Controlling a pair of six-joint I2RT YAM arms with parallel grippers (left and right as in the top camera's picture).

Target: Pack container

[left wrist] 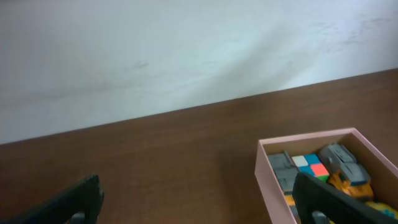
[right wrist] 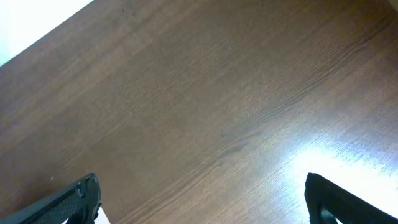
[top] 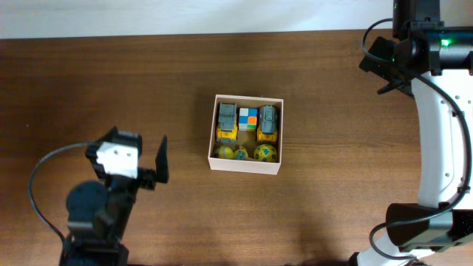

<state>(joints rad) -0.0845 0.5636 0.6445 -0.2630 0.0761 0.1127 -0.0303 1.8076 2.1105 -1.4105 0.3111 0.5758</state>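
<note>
Container [top: 244, 165] is placed right of the left gripper [top: 140, 151], farther from the right gripper [top: 378, 65]; both are held spread, empty.

**High over the table, jaws wide, box at right**

Looks across a brown wooden table [left wrist: 155, 162] toward a pale wall [left wrist: 186, 50]. Frames the scene with the left gripper [left wrist: 196, 190], spread wide and gripping nothing, its dark fingers [left wrist: 323, 199] in the two bottom corners, the right one overlapping the container [left wrist: 266, 180]. Catches that pale-walled box resting on the table, cut off by the right and bottom edges. Finds inside it a multicoloured cube [left wrist: 311, 167] between a grey toy [left wrist: 283, 171] and a grey-and-yellow truck [left wrist: 348, 174].
</note>
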